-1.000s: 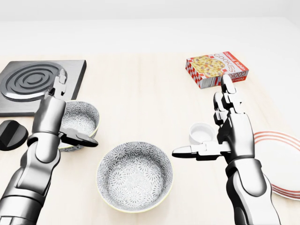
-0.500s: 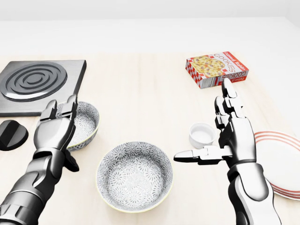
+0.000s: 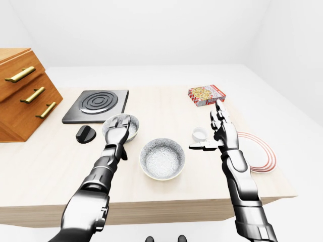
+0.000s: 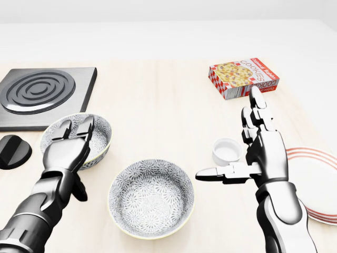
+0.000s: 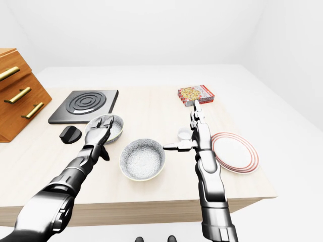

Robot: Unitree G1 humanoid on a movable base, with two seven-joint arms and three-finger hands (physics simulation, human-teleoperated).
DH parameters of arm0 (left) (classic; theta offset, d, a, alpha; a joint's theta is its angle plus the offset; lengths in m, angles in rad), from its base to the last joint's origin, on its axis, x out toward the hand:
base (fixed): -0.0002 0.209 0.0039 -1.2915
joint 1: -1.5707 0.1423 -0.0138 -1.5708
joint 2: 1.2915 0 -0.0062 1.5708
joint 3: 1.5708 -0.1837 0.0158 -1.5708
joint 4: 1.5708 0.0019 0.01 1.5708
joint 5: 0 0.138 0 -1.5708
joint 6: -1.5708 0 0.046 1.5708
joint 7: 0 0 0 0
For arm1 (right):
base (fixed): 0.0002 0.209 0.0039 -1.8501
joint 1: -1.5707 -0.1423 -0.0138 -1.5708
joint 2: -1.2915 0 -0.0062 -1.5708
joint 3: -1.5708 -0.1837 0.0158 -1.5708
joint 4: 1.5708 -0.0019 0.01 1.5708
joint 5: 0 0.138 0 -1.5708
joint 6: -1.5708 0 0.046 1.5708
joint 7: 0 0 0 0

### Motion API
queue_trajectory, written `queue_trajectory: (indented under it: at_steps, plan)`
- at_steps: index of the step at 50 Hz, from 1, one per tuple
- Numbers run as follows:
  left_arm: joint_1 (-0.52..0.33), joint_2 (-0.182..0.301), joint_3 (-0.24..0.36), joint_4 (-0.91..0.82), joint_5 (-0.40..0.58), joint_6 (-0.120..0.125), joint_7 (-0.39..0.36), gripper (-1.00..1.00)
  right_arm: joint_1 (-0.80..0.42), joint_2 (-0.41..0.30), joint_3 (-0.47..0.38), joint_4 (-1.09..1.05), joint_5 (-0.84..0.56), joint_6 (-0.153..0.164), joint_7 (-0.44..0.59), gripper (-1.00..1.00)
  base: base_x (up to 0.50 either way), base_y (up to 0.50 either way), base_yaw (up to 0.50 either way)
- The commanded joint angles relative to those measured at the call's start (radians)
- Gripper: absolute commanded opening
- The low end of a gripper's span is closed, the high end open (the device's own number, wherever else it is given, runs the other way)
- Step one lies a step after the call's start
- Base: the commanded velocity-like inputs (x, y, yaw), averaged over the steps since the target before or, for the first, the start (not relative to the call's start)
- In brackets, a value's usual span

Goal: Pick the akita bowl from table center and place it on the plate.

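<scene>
Centrally, the akita bowl (image 4: 151, 198) (grey floral pattern, cream rim) sits upright.

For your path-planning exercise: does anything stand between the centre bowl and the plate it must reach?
Yes. The open right hand hangs between the akita bowl and the plate. A small white cup sits just above that line in the head view.

Plate (image 4: 321, 179) cut by head view's right edge, smaller bowl (image 4: 97, 138) partly behind left hand (image 4: 67, 150)
</scene>
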Motion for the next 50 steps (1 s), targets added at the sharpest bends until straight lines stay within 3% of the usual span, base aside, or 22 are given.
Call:
queue_trajectory:
  at_steps: [1,3,6,7,8,29,35,36,43,50]
  plan:
    - [0.007,-0.005,0.012,-0.019,-0.032,0.000,-0.076,1.00,-0.014,0.000,0.003,0.011,0.000,0.000,-0.004,1.00,0.00,0.00,0.00]
    - [0.013,-0.007,0.010,-0.013,-0.039,0.000,-0.081,1.00,-0.016,0.000,0.004,0.013,0.000,0.000,-0.004,1.00,0.00,0.00,0.00]
    - [0.017,-0.009,0.010,-0.013,-0.051,0.000,-0.090,0.08,-0.018,0.000,0.003,0.013,0.002,0.000,-0.004,1.00,0.00,0.00,0.00]
    - [0.017,-0.009,0.009,-0.013,-0.053,0.000,-0.092,-0.54,-0.019,0.000,0.002,0.014,0.003,0.000,-0.004,1.00,0.00,0.00,0.00]
    - [0.017,-0.009,0.010,-0.012,-0.056,0.000,-0.093,-0.96,-0.019,0.000,0.003,0.014,0.003,0.000,-0.004,1.00,0.00,0.00,0.00]
    - [0.003,0.000,0.002,-0.003,-0.049,0.000,-0.055,-1.00,-0.013,-0.005,-0.001,-0.021,0.005,0.000,0.006,1.00,0.00,0.00,0.00]
    - [0.002,0.007,-0.004,0.003,-0.024,0.000,0.012,-1.00,-0.014,-0.006,-0.002,-0.028,0.003,0.000,0.007,1.00,0.00,0.00,0.00]
    - [0.000,0.014,-0.024,0.000,0.009,0.000,0.056,-1.00,-0.018,-0.005,-0.001,-0.024,0.002,0.000,0.006,1.00,0.00,0.00,0.00]
    - [-0.016,0.032,-0.052,0.017,0.122,0.000,0.172,-1.00,-0.021,-0.004,0.002,-0.022,-0.001,0.000,0.003,1.00,0.00,0.00,0.00]
    - [-0.022,0.036,-0.035,0.029,0.154,0.000,0.202,-1.00,-0.031,-0.003,0.003,-0.018,-0.002,0.000,-0.002,1.00,0.00,0.00,0.00]
